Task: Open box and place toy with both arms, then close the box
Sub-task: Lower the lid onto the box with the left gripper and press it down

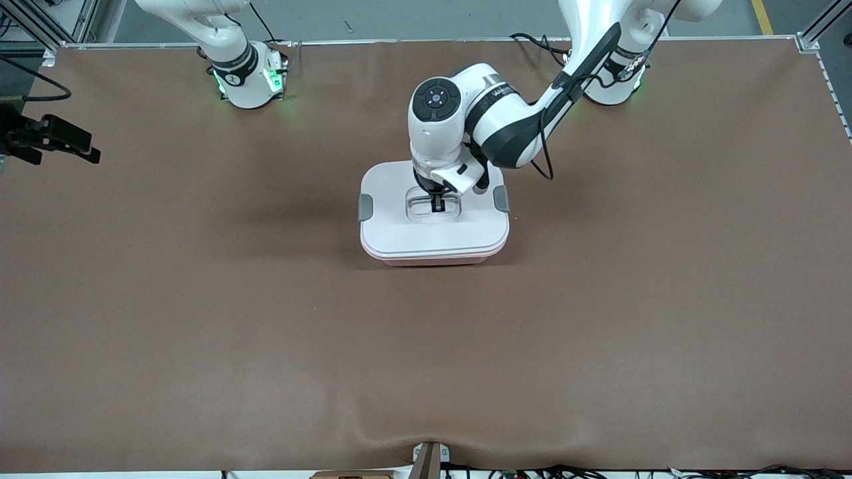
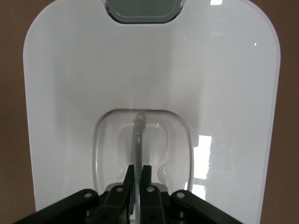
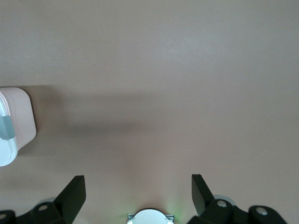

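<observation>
The box [image 1: 399, 233] stands mid-table with its white lid [image 2: 70, 93] on the pale pink base. My left gripper [image 1: 438, 203] reaches down into the lid's recessed centre. In the left wrist view, the left gripper [image 2: 138, 170] is shut on the thin upright handle [image 2: 138, 140]. My right gripper [image 3: 138, 179] hangs open over bare table near its own base, holding nothing. A corner of the box [image 3: 14, 121] shows at the edge of the right wrist view. The toy is out of view.
Grey latches [image 1: 365, 207] [image 1: 501, 198] sit on the two short sides of the lid. My black right gripper juts in at the right arm's end of the table. Brown tabletop [image 1: 426, 346] surrounds the box.
</observation>
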Controlling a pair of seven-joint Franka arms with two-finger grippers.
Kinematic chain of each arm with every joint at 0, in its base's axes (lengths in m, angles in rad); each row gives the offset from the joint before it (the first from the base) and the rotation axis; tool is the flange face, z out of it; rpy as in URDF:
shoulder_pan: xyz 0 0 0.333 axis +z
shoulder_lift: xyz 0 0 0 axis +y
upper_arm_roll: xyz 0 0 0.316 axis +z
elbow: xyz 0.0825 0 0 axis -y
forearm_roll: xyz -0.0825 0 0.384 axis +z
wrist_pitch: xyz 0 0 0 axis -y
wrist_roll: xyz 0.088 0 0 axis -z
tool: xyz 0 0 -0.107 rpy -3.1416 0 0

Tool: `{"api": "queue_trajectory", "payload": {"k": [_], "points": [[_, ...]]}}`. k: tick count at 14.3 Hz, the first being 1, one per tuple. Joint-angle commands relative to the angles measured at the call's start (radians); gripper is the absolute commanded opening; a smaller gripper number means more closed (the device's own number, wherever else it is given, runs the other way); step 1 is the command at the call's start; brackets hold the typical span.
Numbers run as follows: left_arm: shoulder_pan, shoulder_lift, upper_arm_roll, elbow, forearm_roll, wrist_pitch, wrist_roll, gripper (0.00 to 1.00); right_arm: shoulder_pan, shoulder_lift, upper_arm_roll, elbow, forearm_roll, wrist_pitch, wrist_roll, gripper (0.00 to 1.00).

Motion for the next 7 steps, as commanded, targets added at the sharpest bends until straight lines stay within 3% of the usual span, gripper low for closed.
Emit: {"api": "queue_trajectory", "payload": {"k": [1, 7], "points": [[0.003, 0.000, -0.002, 0.001, 0.022, 0.012, 0.001, 0.00, 0.005, -0.016, -0.001, 0.024, 0.019, -0.017, 0.018, 1.00], [0.004, 0.017, 0.001, 0.000, 0.022, 0.045, 0.001, 0.00, 0.000, -0.011, -0.003, 0.035, 0.025, -0.017, 0.019, 1.00]]}}
